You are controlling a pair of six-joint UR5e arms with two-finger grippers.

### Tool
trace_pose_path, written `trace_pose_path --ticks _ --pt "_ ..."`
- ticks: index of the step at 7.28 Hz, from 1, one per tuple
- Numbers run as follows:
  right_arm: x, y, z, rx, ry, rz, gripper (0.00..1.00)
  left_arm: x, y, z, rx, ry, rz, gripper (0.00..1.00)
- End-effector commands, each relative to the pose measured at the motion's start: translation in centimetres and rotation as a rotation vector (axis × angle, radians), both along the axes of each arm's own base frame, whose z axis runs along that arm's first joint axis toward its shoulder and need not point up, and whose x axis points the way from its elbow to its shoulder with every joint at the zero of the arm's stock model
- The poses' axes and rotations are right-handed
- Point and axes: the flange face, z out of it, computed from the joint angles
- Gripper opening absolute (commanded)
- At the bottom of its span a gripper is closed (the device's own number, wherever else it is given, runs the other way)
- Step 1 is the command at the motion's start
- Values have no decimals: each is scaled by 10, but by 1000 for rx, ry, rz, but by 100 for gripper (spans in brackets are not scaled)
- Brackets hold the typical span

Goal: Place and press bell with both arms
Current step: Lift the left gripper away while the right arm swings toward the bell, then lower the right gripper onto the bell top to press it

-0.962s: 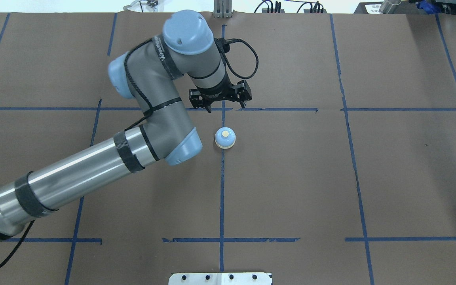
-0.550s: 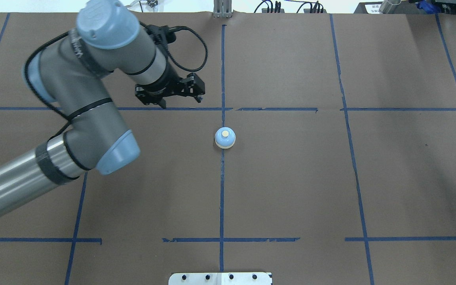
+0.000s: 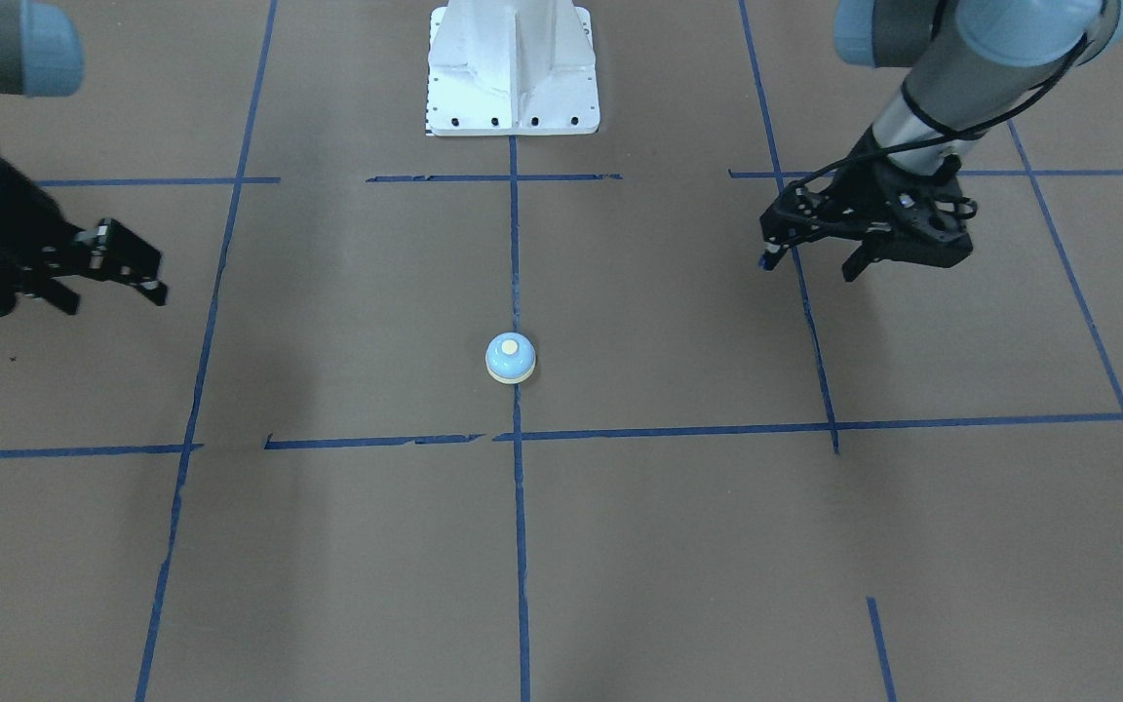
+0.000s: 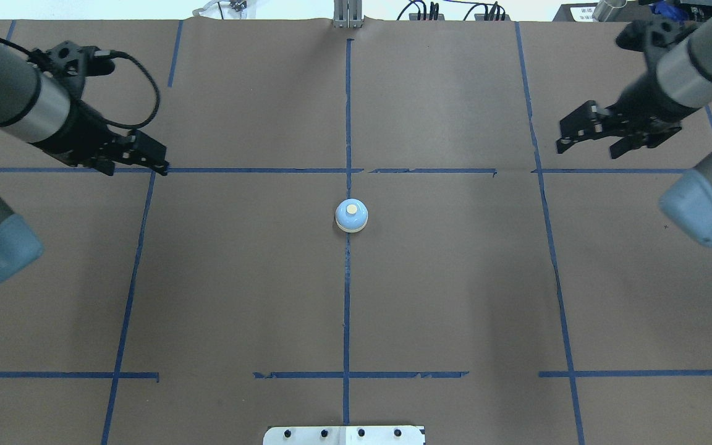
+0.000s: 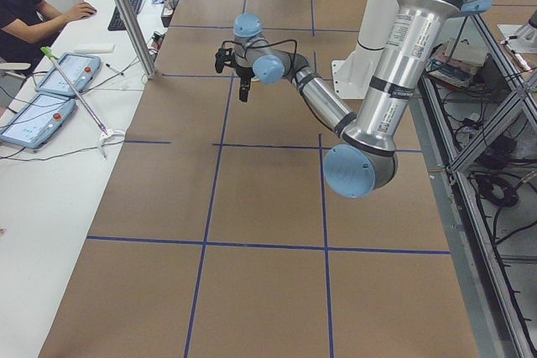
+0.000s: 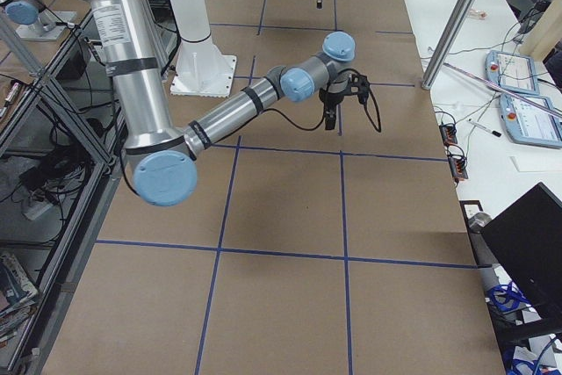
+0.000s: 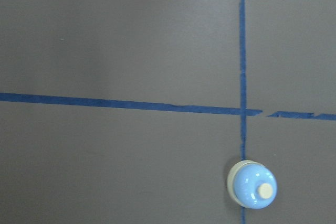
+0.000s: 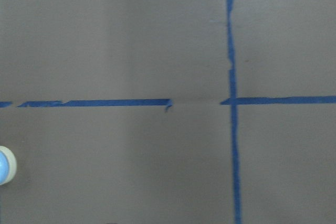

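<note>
The bell, light blue with a cream button, stands alone on the brown table just off the crossing of the blue tape lines. It also shows in the front view, low in the left wrist view and at the left edge of the right wrist view. My left gripper is open and empty, hovering far to the bell's left; in the front view it is at the right. My right gripper is open and empty, far to the bell's right, and also shows in the front view.
The white bolted pedestal stands at the robot's edge of the table, its plate visible from overhead. Blue tape lines grid the brown table. A side desk with tablets and an operator is beyond the far edge.
My left arm has swung away from the bell to the left, gripper still open. My right arm has come into view from the right, with its gripper open.
</note>
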Motion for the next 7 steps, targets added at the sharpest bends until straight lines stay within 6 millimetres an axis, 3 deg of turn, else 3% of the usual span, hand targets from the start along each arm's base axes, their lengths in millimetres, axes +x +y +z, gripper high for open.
trace_pose_path --ticks 1,2,3,4,5,7 --pt "-141 35 -74 -32 24 92 98 -47 12 54 66 -70 56 100" --pt "-197 27 -97 -102 37 143 76 -46 11 56 70 -77 57 100" --pt "-233 14 -113 -157 49 181 35 -46 12 56 69 -75 59 100" --pt "-251 6 -107 -144 25 177 7 -45 10 55 71 -76 58 100" --pt "-273 -1 -96 -156 5 184 2 -45 10 55 70 -76 58 100" --pt "-293 4 -100 -178 10 178 1 -45 10 53 73 -74 57 100"
